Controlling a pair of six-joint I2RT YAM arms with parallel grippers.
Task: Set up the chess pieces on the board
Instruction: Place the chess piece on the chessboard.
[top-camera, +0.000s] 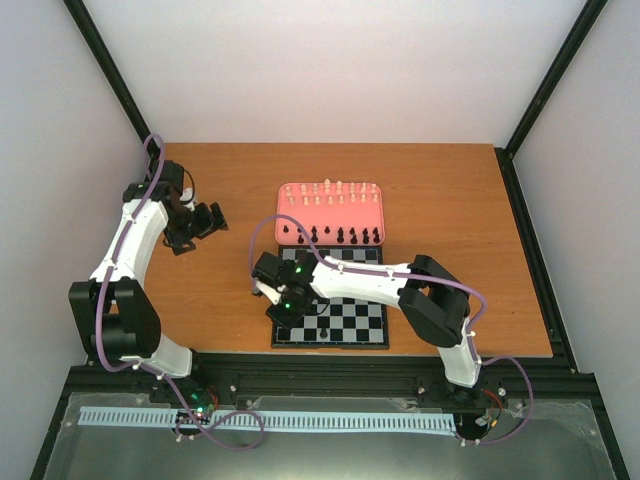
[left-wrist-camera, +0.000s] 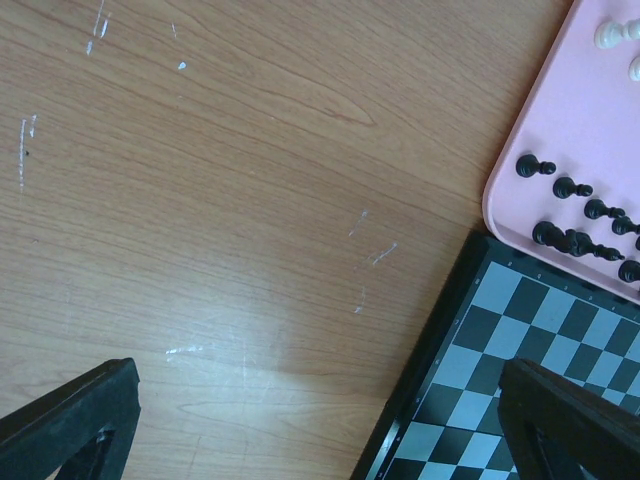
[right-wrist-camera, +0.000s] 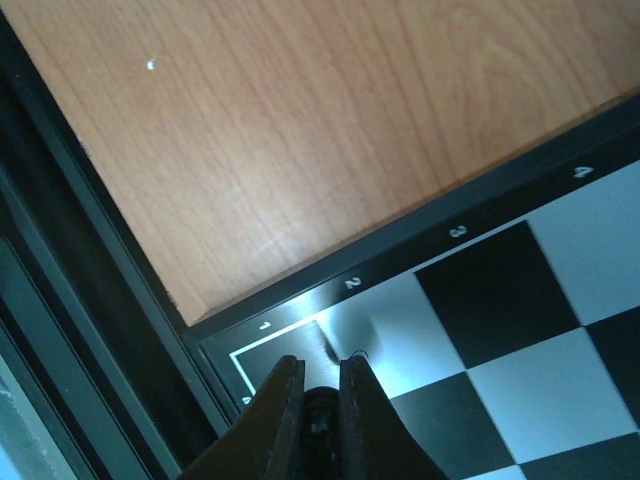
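Leftward, right arm (top-camera: 360, 283) stretched (fingers (right-wrist-camera: 277, 415) pinching black piece (right-wrist-camera: 320, 412))

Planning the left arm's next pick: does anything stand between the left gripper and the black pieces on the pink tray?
Nothing visible does. The left gripper hangs open over the table, and only the tray's rim lies before the black pieces. The right gripper, shut on a piece, is over the board, aside.

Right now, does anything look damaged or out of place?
Only pale scratches on the table near the board corner. The pieces in the tray stand in rows; nothing is spilled.
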